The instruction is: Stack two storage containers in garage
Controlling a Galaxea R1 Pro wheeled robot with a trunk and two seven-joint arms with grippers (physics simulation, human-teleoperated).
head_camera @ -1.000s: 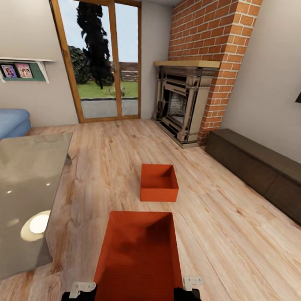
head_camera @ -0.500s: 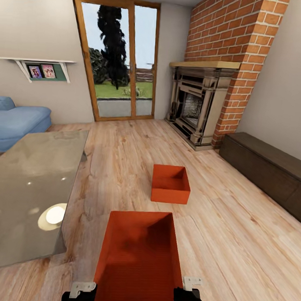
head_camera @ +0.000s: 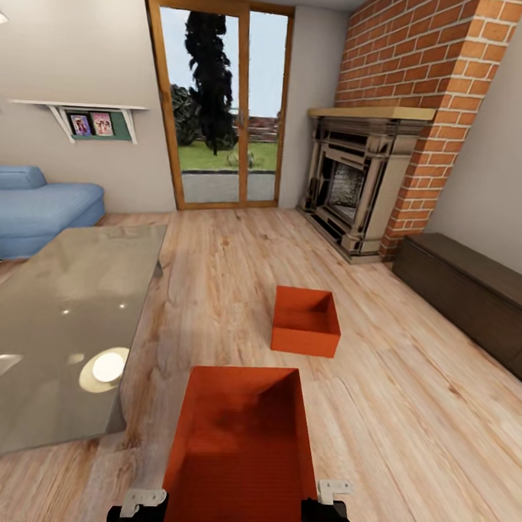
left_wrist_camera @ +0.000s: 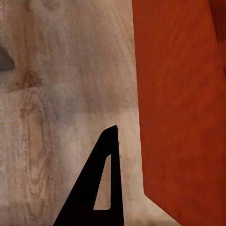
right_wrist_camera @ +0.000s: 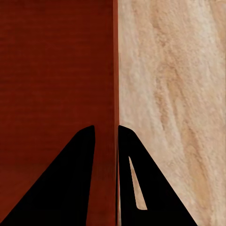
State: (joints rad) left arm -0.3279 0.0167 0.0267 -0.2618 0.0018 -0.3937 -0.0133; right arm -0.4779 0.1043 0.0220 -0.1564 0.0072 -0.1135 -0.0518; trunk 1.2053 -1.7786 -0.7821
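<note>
Head view: one orange bin (head_camera: 239, 451) is seen at lower centre of the frame, held up in front of the robot between the left gripper (head_camera: 135, 507) at the lower left edge and the right gripper (head_camera: 332, 513) at the lower right edge, each at a near corner of the bin. The second bin (head_camera: 307, 321) is seen resting on the wood floor (head_camera: 406, 422) at mid-frame, just right of centre, well apart from the held one. A glass table (head_camera: 51, 319) is noted at left, a blue sofa (head_camera: 34, 207) at upper left, a brick fireplace (head_camera: 357, 186) at upper right, so the step in hand is judged to be the carrying of the first bin while the living room has not yet been left. The next move is judged to call for a turn of the base toward the garage with the two-sided grip kept level. Left wrist view: one dark finger (left_wrist_camera: 96, 188) is seen outside the bin's wall at lower centre of the frame; its partner is hidden, so the opening cannot be told. Right wrist view: the thin wall is seen pinched between the two dark fingers (right_wrist_camera: 75, 183) at the bottom of the frame, the gap narrow, one finger inside the bin and one outside over the floor.
</note>
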